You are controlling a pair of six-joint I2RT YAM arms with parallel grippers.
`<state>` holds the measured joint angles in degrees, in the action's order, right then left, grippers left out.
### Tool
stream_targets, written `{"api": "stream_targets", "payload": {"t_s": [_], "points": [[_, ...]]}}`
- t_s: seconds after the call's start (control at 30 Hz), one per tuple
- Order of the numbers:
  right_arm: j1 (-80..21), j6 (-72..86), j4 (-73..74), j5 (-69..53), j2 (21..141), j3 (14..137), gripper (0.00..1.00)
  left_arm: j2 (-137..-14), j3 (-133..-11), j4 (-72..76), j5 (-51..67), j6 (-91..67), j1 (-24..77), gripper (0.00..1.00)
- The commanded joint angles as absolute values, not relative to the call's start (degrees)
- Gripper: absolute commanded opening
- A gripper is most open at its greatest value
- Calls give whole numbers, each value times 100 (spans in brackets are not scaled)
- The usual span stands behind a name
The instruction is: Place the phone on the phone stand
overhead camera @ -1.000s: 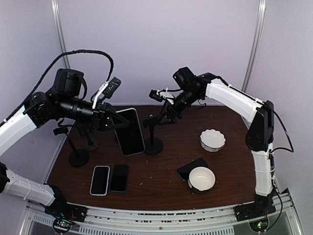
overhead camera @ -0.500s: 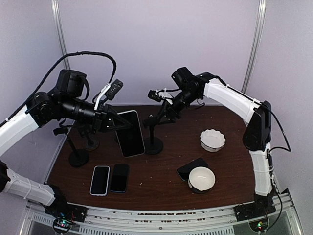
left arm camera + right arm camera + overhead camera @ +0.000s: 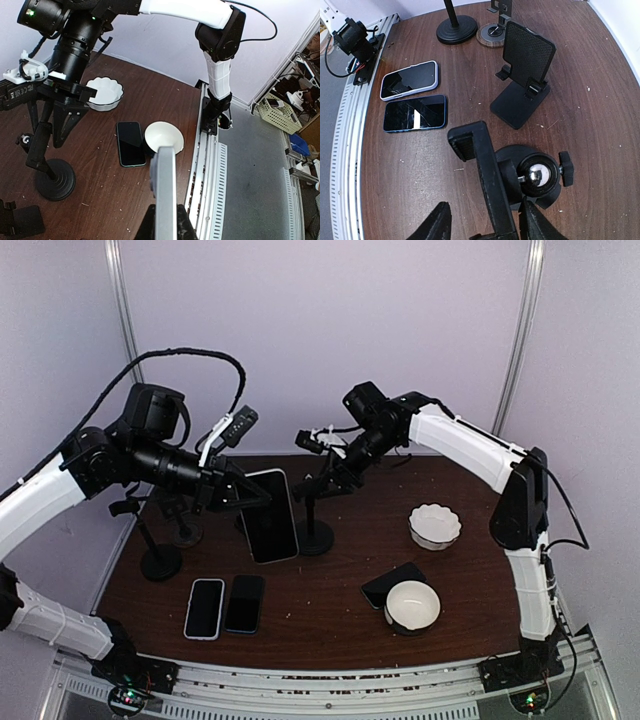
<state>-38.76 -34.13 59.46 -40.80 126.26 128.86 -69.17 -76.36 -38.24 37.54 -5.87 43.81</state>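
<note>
Phone (image 3: 270,515) hangs near upright above the table (image 3: 330,612), pinched at its upper left edge by the clamped left fingers (image 3: 238,496), just beside the phone stand (image 3: 316,530). Right fingers (image 3: 332,478) sit parted, 1 on either side of the stand's clamp arm.
</note>
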Motion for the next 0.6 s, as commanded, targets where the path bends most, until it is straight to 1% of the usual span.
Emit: {"api": "stream_targets", "payload": {"t_s": [0.0, 0.07, 0.2, 0.3, 0.4, 0.57], "points": [[-3894, -3382, 5933, -4219, 12330, 12815, 44, -6997, -7748, -3594, 4002, -517, 4334, 0], [-3894, -3380, 5958, -4227, 12318, 12815, 41, -7034, -7752, -3591, 4048, -515, 4332, 0], [-3895, -3362, 5977, -4292, 12258, 12725, 32, -7074, -7737, -3597, 4117, -501, 4333, 0], [-3894, -3320, 5964, -4379, 12165, 12598, 28, -7067, -7726, -3614, 4114, -481, 4331, 0], [-3927, -3221, 5867, -4517, 11971, 12349, 27, -7035, -7754, -3656, 4096, -451, 4331, 0], [-4098, -2976, 5396, -4747, 11394, 11368, 25, -6952, -7997, -4121, 3796, -112, 4312, 0]]}}
